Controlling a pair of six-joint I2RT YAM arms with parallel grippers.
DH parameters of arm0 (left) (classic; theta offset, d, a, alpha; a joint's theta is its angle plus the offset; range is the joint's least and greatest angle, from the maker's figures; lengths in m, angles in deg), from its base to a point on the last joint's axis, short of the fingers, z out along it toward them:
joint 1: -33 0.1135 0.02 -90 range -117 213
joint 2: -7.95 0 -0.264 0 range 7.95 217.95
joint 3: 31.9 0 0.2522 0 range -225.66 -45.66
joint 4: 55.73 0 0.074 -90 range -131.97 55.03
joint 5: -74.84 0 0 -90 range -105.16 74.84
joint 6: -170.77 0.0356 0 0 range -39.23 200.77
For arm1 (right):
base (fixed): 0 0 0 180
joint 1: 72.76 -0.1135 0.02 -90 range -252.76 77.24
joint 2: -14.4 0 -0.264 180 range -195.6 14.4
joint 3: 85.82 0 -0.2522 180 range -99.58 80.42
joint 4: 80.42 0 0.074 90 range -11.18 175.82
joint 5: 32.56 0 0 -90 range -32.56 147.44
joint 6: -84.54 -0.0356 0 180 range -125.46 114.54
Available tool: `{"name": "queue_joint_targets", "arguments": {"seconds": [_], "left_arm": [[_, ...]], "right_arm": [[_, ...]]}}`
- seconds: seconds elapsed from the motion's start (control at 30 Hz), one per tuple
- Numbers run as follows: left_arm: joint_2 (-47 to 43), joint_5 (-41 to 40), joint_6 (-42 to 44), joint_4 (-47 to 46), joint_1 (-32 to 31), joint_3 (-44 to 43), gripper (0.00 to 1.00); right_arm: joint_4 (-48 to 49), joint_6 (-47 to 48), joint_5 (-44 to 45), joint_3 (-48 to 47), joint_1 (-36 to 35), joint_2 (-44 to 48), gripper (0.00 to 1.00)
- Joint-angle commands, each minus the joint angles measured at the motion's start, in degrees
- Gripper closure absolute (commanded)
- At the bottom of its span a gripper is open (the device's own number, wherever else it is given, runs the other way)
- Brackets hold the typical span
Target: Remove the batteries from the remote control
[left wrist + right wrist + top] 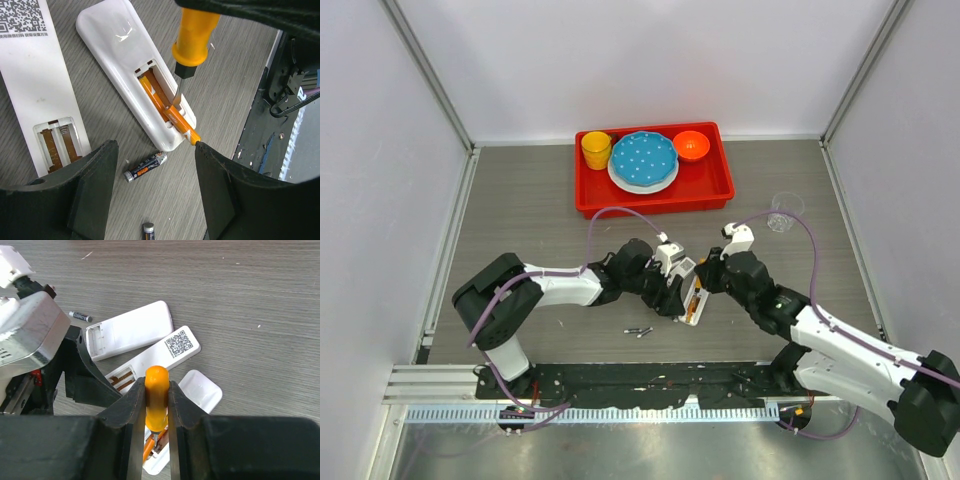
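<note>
- The right gripper is clamped shut on the orange handle of a screwdriver, which is held between both fingers with its shaft pointing down and away from the hand.
- Below that hand, the screwdriver's metal tip is set on an orange battery that lies in the open compartment of a white remote control.
- The left gripper is held with its fingers spread apart and nothing between them. It hovers just above the table.
- The compartment end of the remote control is placed just ahead of the left gripper's opening. One end of the orange battery juts past the remote's edge, right at the tip of one left finger.
- A dark loose battery lies on the table between the left fingers, just beside the remote's end and apart from it.
- A second loose battery is seen further back under the left hand, cut off by the picture's edge.
- A second white remote body with a QR code is laid beside the first, on the outer side of the left hand, with its compartment open.
- In the right wrist view a third white remote body lies beyond the QR-coded body, away from the right hand.
</note>
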Motion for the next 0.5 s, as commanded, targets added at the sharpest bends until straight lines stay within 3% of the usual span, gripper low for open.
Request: {"name": "queue_joint_targets", "arguments": {"seconds": [0.0, 0.47], "left_arm": [[0.2, 0.6, 0.4, -0.8, 0.3, -1.5, 0.34], [-2.4, -1.5, 0.3, -1.4, 1.8, 0.2, 0.34]], "right_arm": [[1.8, -0.7, 1.1, -2.1, -0.2, 1.3, 0.98], [5.5, -2.1, -3.6, -3.1, -1.4, -4.1, 0.99]]}}
